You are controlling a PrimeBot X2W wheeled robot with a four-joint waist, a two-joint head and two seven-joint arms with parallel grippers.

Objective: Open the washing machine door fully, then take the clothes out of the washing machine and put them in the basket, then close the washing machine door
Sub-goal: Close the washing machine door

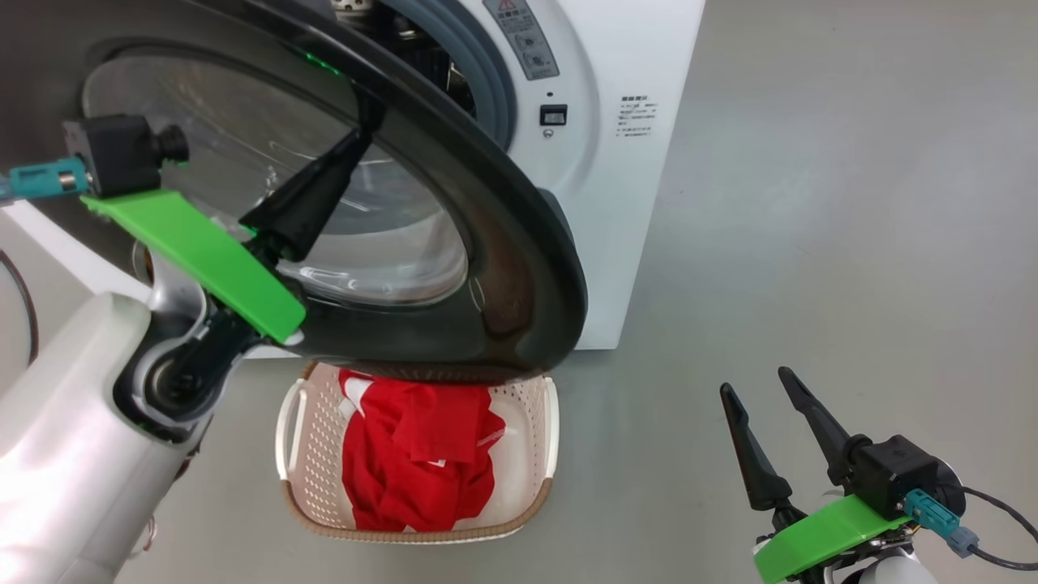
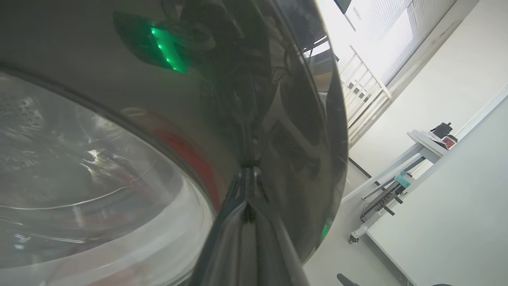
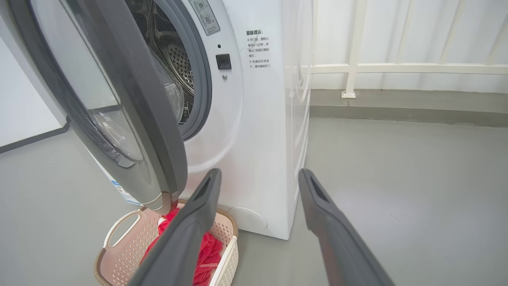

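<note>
While the left hand point(image 1: 366, 128) kept its two dark fingers pressed together with nothing between them, their shared tip lay against the glossy black rim of the washing machine door point(image 1: 519, 268), just beside the clear glass window. From the left wrist view that hand point(image 2: 248, 176) showed as one closed wedge that met its own reflection on the door point(image 2: 278, 99), whose rim mirrored a green glint and a smear of red.

The door stood partly open, angled out from the front of the washing machine point(image 1: 632, 203), with its free edge to the right. Its lower edge hung over the basket point(image 1: 551, 430), which sat on the grey floor point(image 1: 811, 203) just in front of the machine. The clothes point(image 1: 413, 454) lay heaped inside the basket, red with bits of white, and covered most of its bottom.

From the right wrist view the door point(image 3: 131, 99) stood clear of the machine point(image 3: 258, 139), so the grey gasket point(image 3: 203, 79) and the perforated steel drum point(image 3: 178, 59) showed in the gap. The basket point(image 3: 131, 250) and the clothes point(image 3: 206, 250) lay below.

Farthest right, the right hand point(image 1: 756, 381) hovered high above the floor, well apart from the machine and the basket. Its fingers were spread wide and gripped nothing, and its own camera showed them apart too point(image 3: 260, 174).
</note>
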